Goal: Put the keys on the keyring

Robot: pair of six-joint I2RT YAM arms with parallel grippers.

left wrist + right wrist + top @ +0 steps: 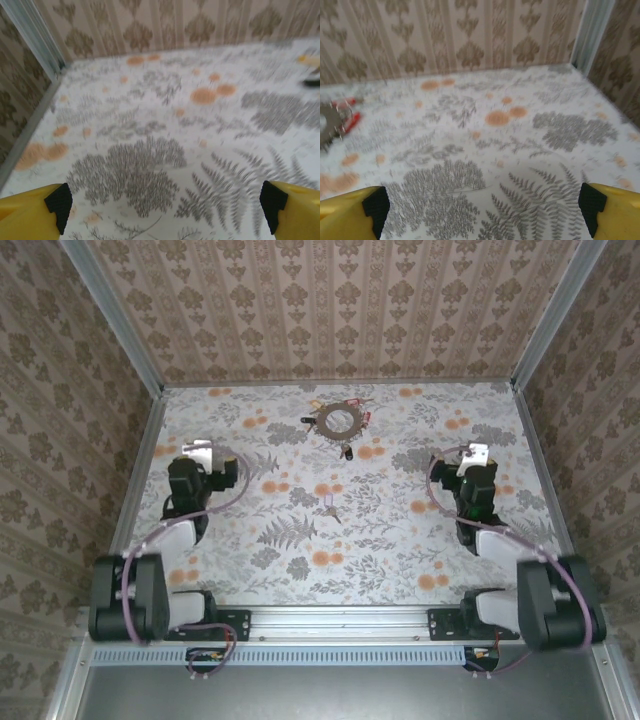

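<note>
**Booth with two arms and scattered keys.** A tabletop [400, 560] printed with grey ferns and orange flowers sits inside wallpapered walls [330, 310]. The left arm [190, 500] sits folded toward 9 o'clock and the right arm [480, 510] toward 3 o'clock.

From its wrist camera, the left end effector [165, 212] stands wide open over bare print and holds nothing. Its yellow fingers [30, 210] are cropped by the frame's lower corners. The right end effector [485, 212] gapes just as wide and is also empty, its fingers [615, 210] cut off in the same way.

The keyring [338, 419], a flat grey-brown ring with a jagged rim, lies at 12 o'clock near the far wall, well apart from both arms. In the right wrist view the keyring [326, 125] is sliced by the frame edge at 9 o'clock, leaving a blurred toothed arc.

The keys [368, 418] cluster at the ring's rim, too small to count. A red head shows at the ring's 3 o'clock, and it cannot be told whether any key is threaded on. Red heads [351, 121] also show beside the arc in the right wrist view.

A black key [346, 452] lies apart at the ring's 6 o'clock. A pale key [328, 508] lies farther along the same line, near the tabletop's centre, its colour hard to make out. A dark smear [312, 81] at 3 o'clock in the left wrist view is too blurred to name.
</note>
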